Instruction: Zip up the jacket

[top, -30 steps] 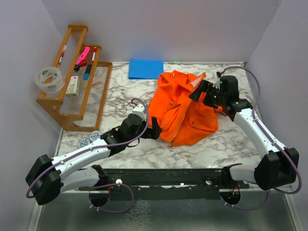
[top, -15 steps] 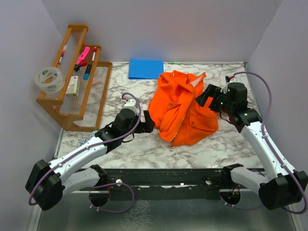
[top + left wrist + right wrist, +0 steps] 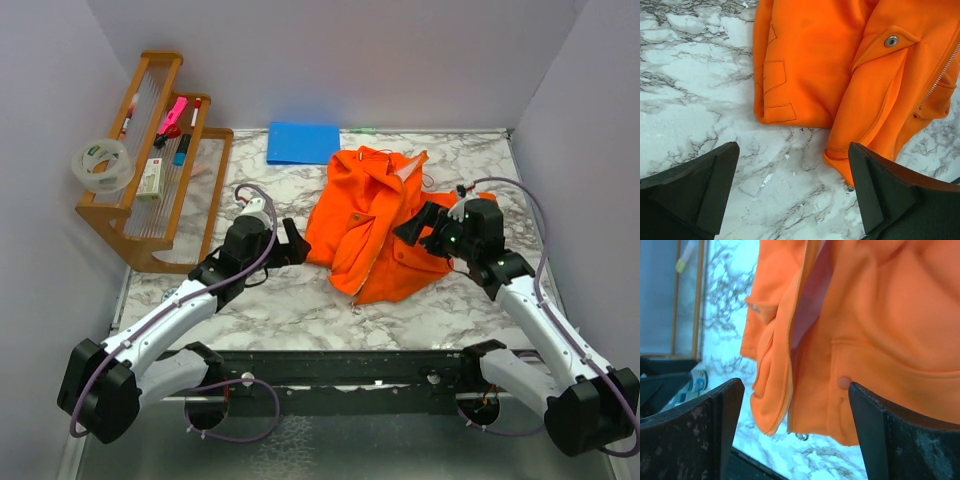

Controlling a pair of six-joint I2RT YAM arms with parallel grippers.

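Orange jacket | L hand spread, beside | R hand spread, over

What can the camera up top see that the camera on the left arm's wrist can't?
Only the top view shows the wooden rack, the blue rectangle, the right gripper over the jacket, and the jacket as a whole. Only the left wrist view shows the small metal snap on a pocket flap and the zipper teeth up close. Both show the orange jacket, the marble table and the open left gripper.
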